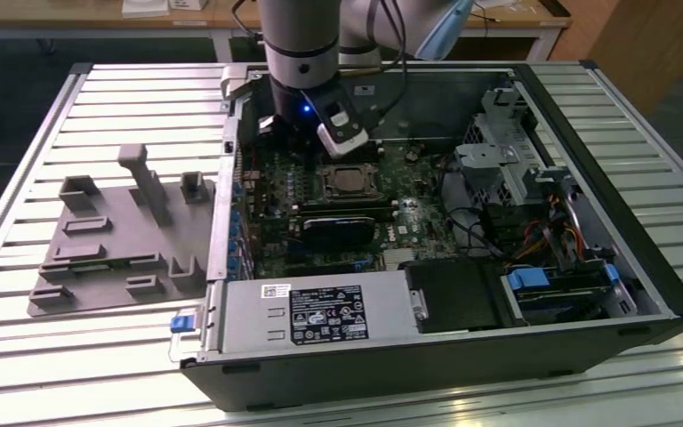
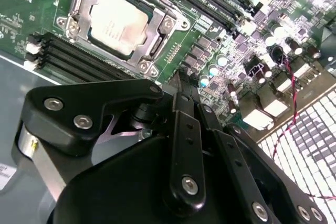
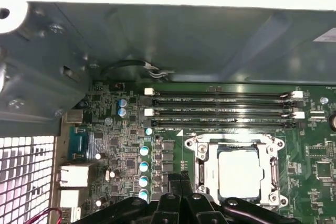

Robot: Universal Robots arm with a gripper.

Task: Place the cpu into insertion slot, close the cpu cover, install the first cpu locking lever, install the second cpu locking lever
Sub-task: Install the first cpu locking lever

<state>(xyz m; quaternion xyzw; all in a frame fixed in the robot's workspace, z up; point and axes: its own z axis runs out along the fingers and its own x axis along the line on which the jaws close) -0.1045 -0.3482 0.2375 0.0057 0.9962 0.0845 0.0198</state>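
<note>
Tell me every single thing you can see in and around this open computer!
computer case: one, black, open, on the slatted table.
motherboard: one, green, inside the case.
cpu: one, silvery, on the board, showing through the cover's window.
cpu cover: one, silvery frame, lying around the cpu.
memory slots: several, black with white clips, beside the cpu.
power supply box: one, silver-grey, along the case's near edge in the exterior view.
holder tray: one, grey, on the table at the exterior view's left.
arm: one, silver-grey, above the board.
gripper: one, black, shut, empty, near the cpu.
</note>
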